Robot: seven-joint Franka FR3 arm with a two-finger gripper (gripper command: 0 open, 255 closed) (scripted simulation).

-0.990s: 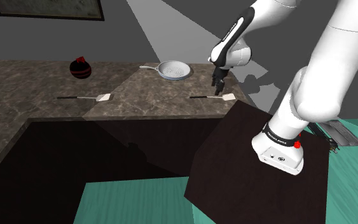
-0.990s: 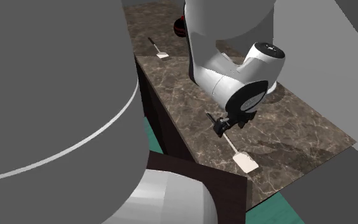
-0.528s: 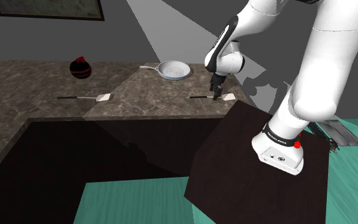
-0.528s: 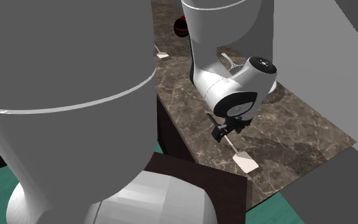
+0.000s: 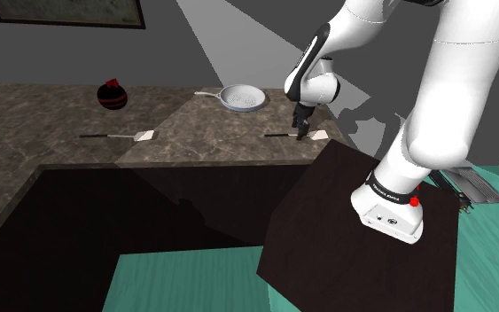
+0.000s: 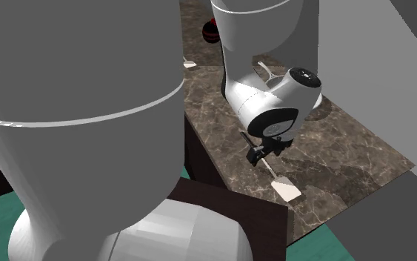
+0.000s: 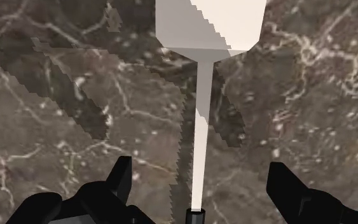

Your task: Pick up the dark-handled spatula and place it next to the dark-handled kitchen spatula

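A spatula with a pale blade [image 5: 320, 136] and a thin dark handle [image 5: 278, 136] lies flat on the marbled brown counter [image 5: 212, 133], near the stand. My gripper [image 5: 302, 131] is low over it, pointing down. In the wrist view the gripper [image 7: 199, 170] is open: its fingers [image 7: 123, 181] stand on either side of the pale neck [image 7: 199, 137] without touching it, and the blade [image 7: 209, 25] lies ahead. The second exterior view puts the gripper [image 6: 261, 153] just behind the blade [image 6: 288, 191]. A second dark-handled spatula [image 5: 121, 136] lies further along the counter at the shoulder view's left.
A grey frying pan [image 5: 241, 97] sits at the back of the counter behind the gripper. A black-and-red round object [image 5: 111, 95] stands at the far left. The dark stand [image 5: 362, 230] adjoins the counter's near corner. The counter's front edge drops to a teal floor [image 5: 185, 279].
The gripper has come down from above the counter to the spatula's neck, and the arm has swung in over it. In the last half second it has barely moved.
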